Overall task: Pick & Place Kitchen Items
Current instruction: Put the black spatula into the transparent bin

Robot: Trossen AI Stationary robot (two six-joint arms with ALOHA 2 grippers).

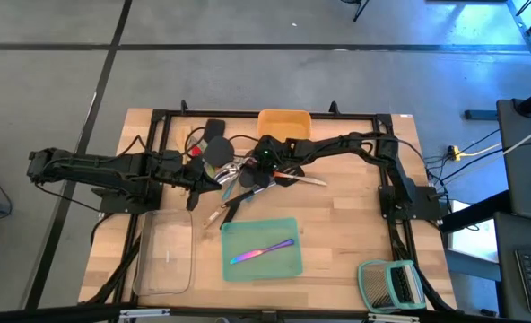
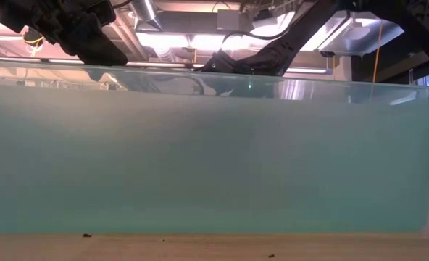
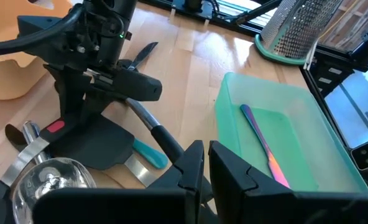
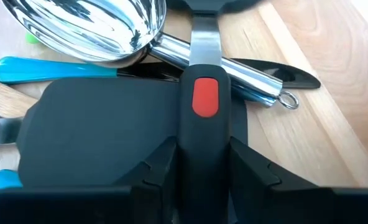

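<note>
Black handle with red dot (image 4: 204, 118) lies in utensil pile (image 1: 239, 175), just beyond teal tray (image 1: 288, 265) on bench (image 1: 337, 233). Right gripper (image 4: 202, 158) pinching that handle, arm stretched low over pile. Left gripper (image 3: 206, 165) pressed together, hovering beside pile. Iridescent knife (image 1: 261, 252) inside teal tray.

Matt black plastic spatula (image 4: 109, 130), mirror-polished steel scoop (image 4: 91, 28), pale wooden table (image 4: 321, 112).

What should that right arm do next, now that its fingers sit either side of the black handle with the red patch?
Probably finish closing and lift slowly. The right gripper straddles the black handle with the red oval patch, which lies on the black flat spatula blade beside the shiny steel scoop, so a quick pull might drag those neighbours.
</note>
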